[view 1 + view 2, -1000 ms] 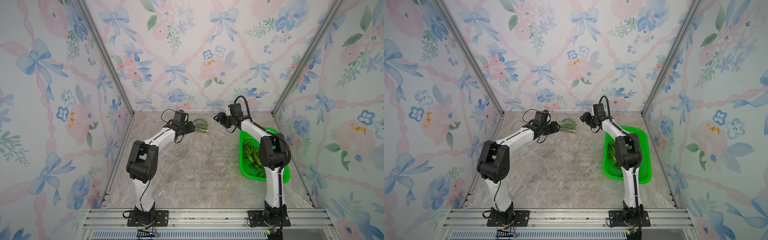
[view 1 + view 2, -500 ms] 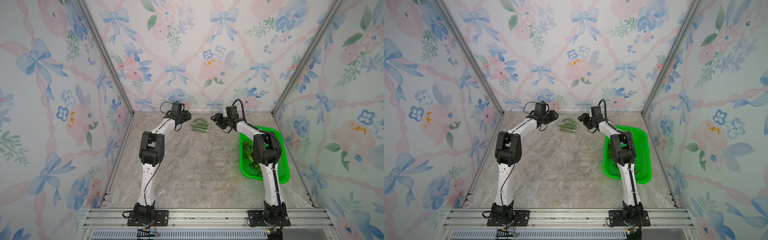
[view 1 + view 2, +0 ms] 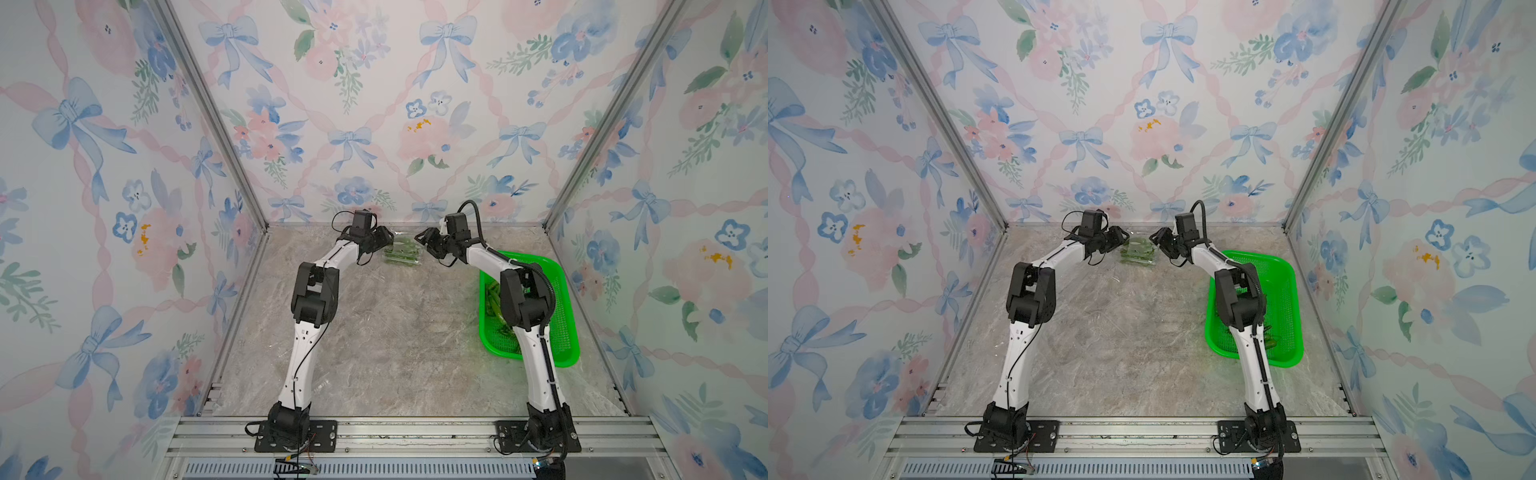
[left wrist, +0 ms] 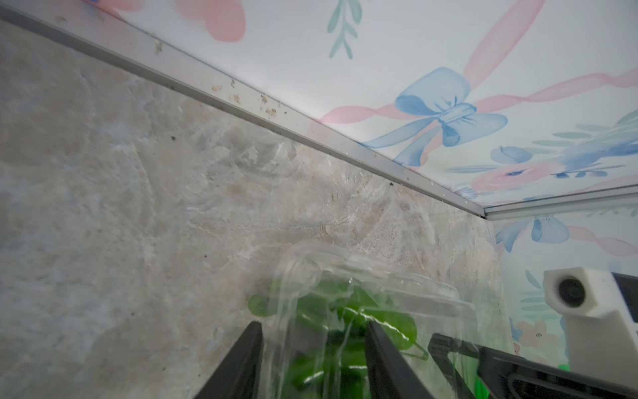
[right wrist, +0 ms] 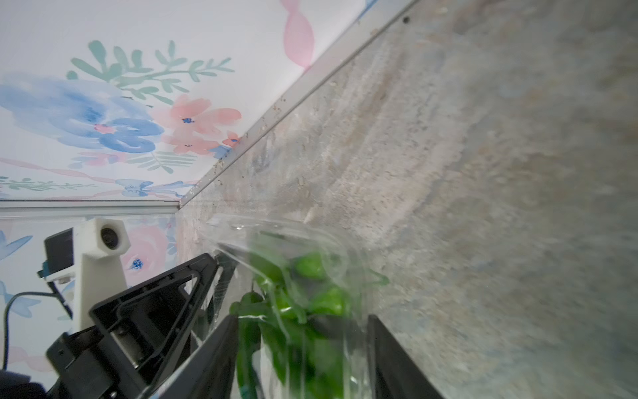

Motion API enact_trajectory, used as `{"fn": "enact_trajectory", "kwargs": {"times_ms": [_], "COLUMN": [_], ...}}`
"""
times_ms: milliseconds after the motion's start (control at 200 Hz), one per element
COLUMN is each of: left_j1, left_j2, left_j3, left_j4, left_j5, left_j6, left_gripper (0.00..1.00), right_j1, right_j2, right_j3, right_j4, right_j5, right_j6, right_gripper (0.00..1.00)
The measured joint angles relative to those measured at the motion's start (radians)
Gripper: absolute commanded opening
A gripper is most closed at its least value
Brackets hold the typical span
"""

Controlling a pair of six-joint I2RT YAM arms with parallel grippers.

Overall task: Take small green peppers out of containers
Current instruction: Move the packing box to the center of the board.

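Observation:
A clear container of small green peppers lies at the back of the table, near the rear wall; it shows in both top views. My left gripper is at its left end and my right gripper at its right end. In the left wrist view the left gripper has the container and peppers between its fingers. In the right wrist view the right gripper is closing around the container's end but does not hold it yet, peppers inside.
A large bright green basket stands at the right, partly under my right arm, with loose peppers in it. The rear wall's metal strip runs just behind the container.
The left arm has swung its elbow in toward the middle while its gripper stayed at the container. The right gripper's jaws have narrowed slightly. The container has not moved.

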Motion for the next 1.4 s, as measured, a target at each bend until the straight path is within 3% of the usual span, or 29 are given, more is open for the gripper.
{"fn": "enact_trajectory", "kwargs": {"times_ms": [325,635,840,980,1220,1400], "left_j1": [-0.097,-0.186,-0.243,-0.284,-0.326,-0.313], "left_j2": [-0.192,-0.344,-0.478,-0.555,-0.715,-0.829], "left_j3": [-0.273,-0.48,-0.637,-0.731,-0.894,-0.977], "left_j4": [-0.002,-0.001,0.008,0.018,0.037,0.041], "left_j5": [-0.01,-0.021,-0.045,-0.051,-0.058,-0.09], "left_j6": [0.023,0.026,0.026,0.018,0.018,0.017], "left_gripper": [0.48,0.48,0.48,0.47,0.49,0.51], "right_j1": [-0.003,-0.003,-0.002,-0.001,0.0,0.011], "right_j2": [-0.292,-0.521,-0.545,-0.529,-0.438,-0.452], "right_j3": [-0.365,-0.556,-0.566,-0.497,-0.293,-0.303], "right_j4": [-0.074,-0.229,-0.315,-0.396,-0.437,-0.447], "right_j5": [0.027,0.102,0.176,0.232,0.313,0.349], "right_j6": [-0.057,-0.138,-0.208,-0.265,-0.357,-0.374], "right_gripper": [0.48,0.48,0.53,0.62,0.63,0.63]}}
